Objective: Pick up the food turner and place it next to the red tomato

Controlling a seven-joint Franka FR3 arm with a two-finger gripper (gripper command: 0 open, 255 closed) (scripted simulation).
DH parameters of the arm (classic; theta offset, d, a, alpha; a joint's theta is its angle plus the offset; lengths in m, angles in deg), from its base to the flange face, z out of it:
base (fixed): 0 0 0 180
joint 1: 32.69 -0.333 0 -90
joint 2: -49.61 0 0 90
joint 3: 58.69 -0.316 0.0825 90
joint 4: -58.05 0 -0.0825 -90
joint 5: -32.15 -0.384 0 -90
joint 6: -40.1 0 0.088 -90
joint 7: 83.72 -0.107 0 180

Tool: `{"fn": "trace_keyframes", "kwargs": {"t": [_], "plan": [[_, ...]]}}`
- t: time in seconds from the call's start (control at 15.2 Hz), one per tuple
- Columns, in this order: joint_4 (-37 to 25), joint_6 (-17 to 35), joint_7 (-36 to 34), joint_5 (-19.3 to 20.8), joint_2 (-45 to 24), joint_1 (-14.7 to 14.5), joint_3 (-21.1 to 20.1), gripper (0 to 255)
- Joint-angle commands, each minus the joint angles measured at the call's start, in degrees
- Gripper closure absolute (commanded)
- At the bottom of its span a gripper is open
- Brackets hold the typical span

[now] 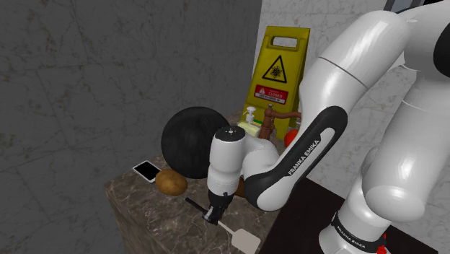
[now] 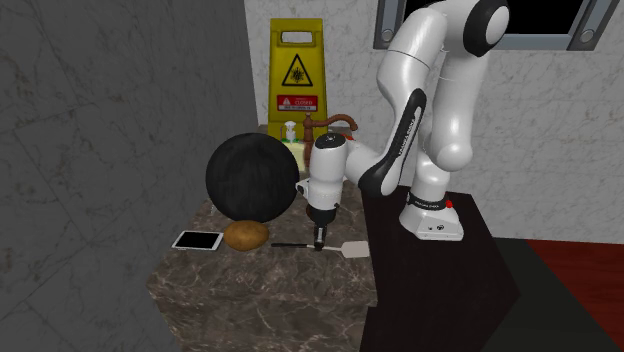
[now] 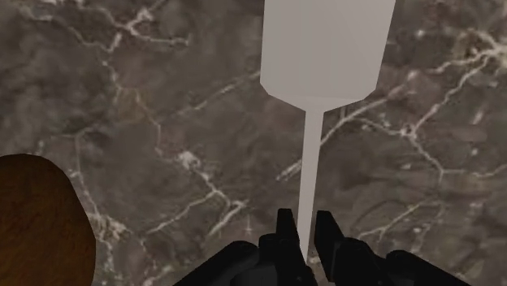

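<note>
On a marble counter point(image 2: 260, 290), we see the black gripper point(image 3: 305, 226) pointing straight down, its two fingers nipped onto the thin white shaft of the turner point(image 3: 325, 49). The turner's flat white blade points toward the stand point(image 2: 440, 270), and its black handle sticks out the other way, toward a brown potato point(image 1: 171, 182). We cannot tell whether the tool rests on the marble or hangs just above it. Beside the potato lies a phone point(image 1: 147, 171), screen up, near the counter's edge. Behind both stands a big black ball point(image 1: 193, 142). Farther back, by the wall, we make out a brown faucet point(image 1: 272, 119), a soap bottle point(image 1: 250, 117) and the red tomato point(image 1: 290, 137), which is half hidden by the arm and well apart from the turner. A yellow caution sign point(image 1: 278, 68) stands at the very back.
</note>
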Motion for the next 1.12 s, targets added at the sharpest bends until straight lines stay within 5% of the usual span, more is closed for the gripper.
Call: {"fn": "trace_keyframes", "kwargs": {"t": [0.0, 0.4, 1.06], "plan": [[0.0, 0.0, 0.0, 0.0, 0.0, 0.0, 0.0, 255], [0.0, 0.0, 0.0, 0.0, 0.0, 0.0, 0.0, 255], [-1.2, -9.2, 7.6, -10.2, 9.4, -2.1, 0.8, 255]]}}
